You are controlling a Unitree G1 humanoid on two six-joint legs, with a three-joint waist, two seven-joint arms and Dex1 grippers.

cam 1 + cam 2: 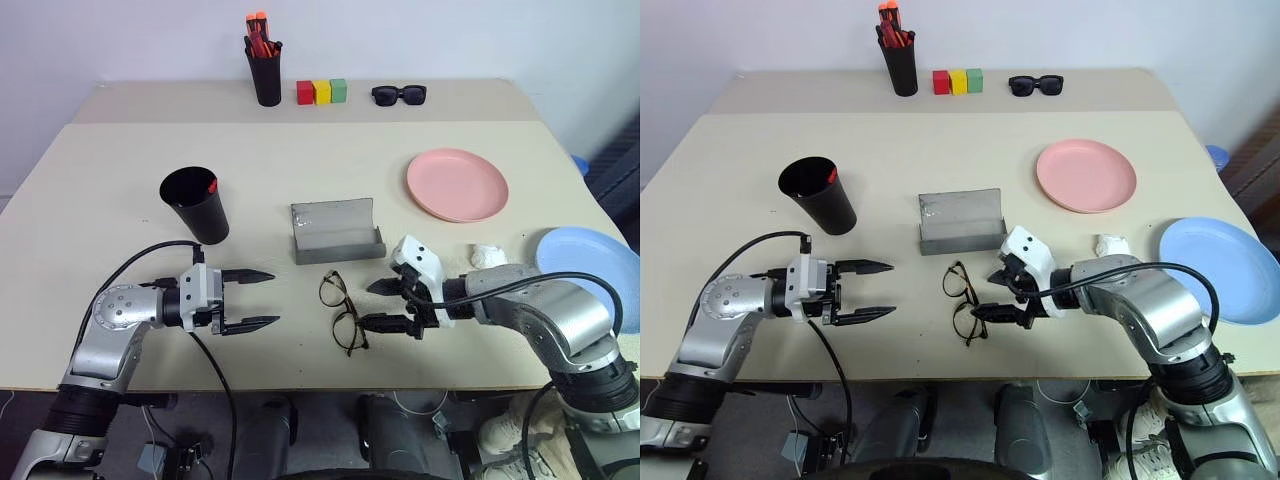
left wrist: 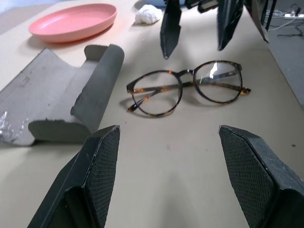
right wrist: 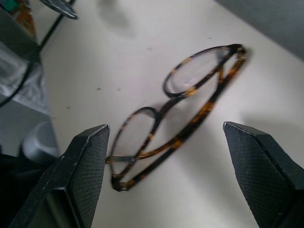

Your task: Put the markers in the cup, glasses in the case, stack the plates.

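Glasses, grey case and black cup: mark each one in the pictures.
glasses (image 1: 341, 309): left eye view, on the bridge between the two lenses.
grey case (image 1: 334, 227): left eye view, on the open lid's inner face.
black cup (image 1: 205, 217): left eye view, on its outer wall.

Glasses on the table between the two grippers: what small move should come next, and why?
Probably the right gripper should ease toward the glasses and close on the frame. It stands open beside them, and they lie folded on the table, not yet held. The case lies open just behind them, ready to receive them.
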